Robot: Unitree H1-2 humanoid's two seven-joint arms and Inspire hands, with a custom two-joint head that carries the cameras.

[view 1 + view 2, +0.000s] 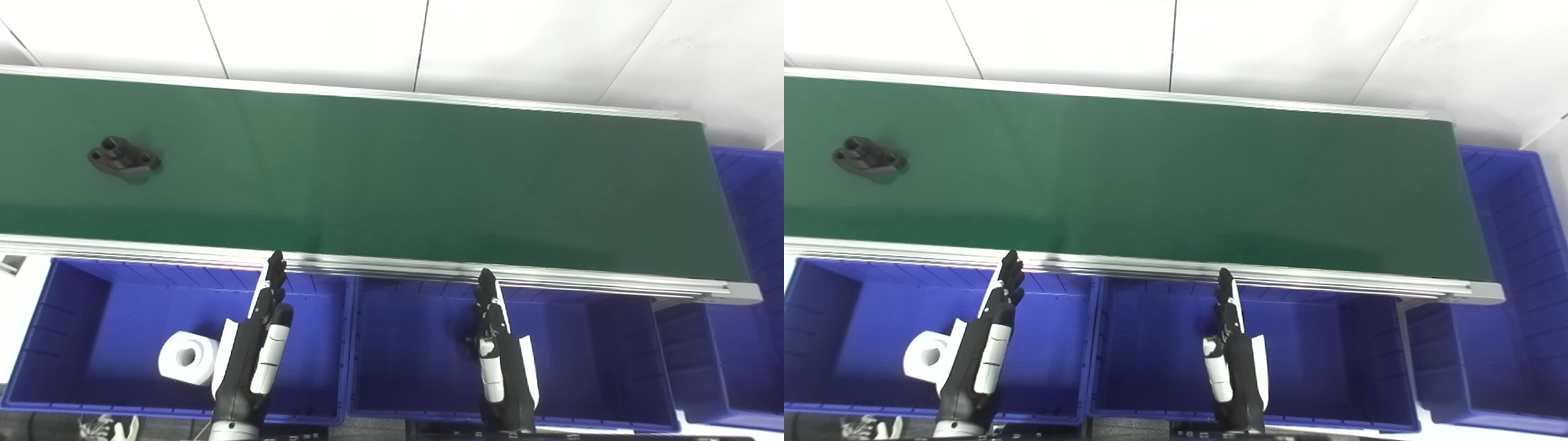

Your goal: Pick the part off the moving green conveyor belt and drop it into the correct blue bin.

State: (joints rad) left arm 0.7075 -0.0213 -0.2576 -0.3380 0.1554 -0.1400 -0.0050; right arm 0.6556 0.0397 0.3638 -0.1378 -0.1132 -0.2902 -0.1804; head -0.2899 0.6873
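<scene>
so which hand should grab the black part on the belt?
Left, probably. The black part lies at the belt's left end, nearer the left hand, which hangs open over the left bin. The right hand waits further right, also empty.

A white panelled wall — dark thin seams, evenly lit — with perhaps shoes at the bottom edge.

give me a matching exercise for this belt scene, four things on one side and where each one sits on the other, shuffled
Things:
1. black two-holed bracket part
2. white cylindrical part
3. left hand
4. right hand

Places:
A. over the middle blue bin
B. lying on the floor of the left blue bin
C. on the green conveyor belt, far left
D. over the left blue bin, beside the white part

Pairs: 1-C, 2-B, 3-D, 4-A
</scene>
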